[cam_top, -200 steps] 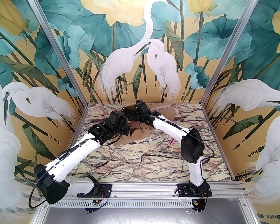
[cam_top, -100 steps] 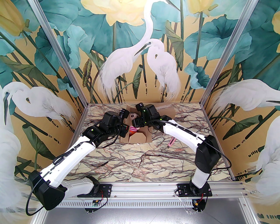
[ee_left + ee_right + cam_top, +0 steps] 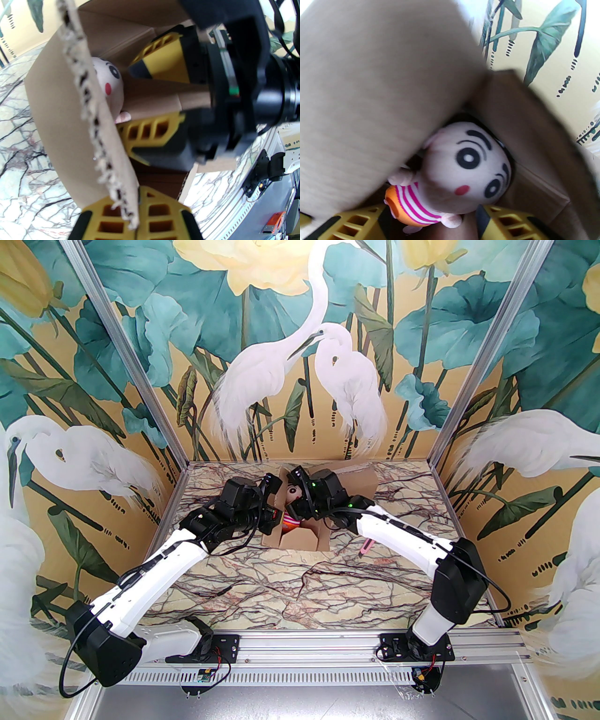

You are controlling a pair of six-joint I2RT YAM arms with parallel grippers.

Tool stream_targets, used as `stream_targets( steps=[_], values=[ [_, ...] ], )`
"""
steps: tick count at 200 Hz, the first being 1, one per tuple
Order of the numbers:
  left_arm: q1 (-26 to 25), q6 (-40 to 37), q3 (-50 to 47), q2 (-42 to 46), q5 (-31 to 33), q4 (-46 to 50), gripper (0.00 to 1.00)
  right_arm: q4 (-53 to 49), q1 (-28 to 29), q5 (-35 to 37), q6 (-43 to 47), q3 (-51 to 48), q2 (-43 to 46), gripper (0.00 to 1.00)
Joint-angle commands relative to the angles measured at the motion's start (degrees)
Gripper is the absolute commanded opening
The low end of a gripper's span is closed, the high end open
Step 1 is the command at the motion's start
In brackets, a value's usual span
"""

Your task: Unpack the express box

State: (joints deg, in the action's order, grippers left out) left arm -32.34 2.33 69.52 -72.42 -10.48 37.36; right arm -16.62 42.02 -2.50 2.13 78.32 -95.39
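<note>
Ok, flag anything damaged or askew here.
The box flap pinched in the left end effector has a ragged, frayed edge, with its corrugation torn open. The plush doll inside the express box looks intact. Nothing else stands out.

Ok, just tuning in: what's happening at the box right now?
Both arms are working at the cardboard box near the far side of the table, and its flaps are already open. The left gripper looks pinched on the ragged edge of one flap, holding it aside. The right gripper is open and reaching into the box, with its fingers pointed at the plush doll lying inside. The doll is not yet gripped or lifted.
</note>
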Motion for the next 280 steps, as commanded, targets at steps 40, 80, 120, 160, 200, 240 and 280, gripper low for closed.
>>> stream_targets(
  steps=[40, 80, 120, 160, 200, 240, 280],
  values=[
    [2.7, 8.0, 0.8, -2.0, -9.3, -4.9, 0.0, -12.8, 0.4, 2.5, 1.3, 11.8, -0.1, 0.68],
    [6.8, 14.8, -2.3, -0.8, -14.0, -7.2, 0.0, -21.1, 0.9, -1.4, -4.3, 20.7, -4.3, 0.61],
    [9.3, 16.3, -6.7, -0.8, -16.8, -6.7, 0.0, -29.7, 1.3, -3.8, -1.2, 27.0, -9.0, 0.48],
    [10.5, 17.0, -10.1, -2.1, -18.0, -7.5, 0.0, -33.2, 3.9, -2.0, 0.4, 30.2, -13.7, 0.42],
    [11.6, 16.2, -11.5, -1.9, -17.7, -7.0, 0.0, -39.4, 3.9, 0.9, -0.7, 36.2, -18.9, 0.36],
    [11.7, 15.2, -11.2, -2.8, -17.8, -5.8, 0.0, -42.6, 3.9, 8.4, -2.9, 36.9, -19.5, 0.45],
    [11.7, 13.1, -10.7, -3.0, -19.4, -3.8, 0.0, -36.2, 1.9, 10.6, -6.4, 40.9, -19.0, 0.51]
  ],
)
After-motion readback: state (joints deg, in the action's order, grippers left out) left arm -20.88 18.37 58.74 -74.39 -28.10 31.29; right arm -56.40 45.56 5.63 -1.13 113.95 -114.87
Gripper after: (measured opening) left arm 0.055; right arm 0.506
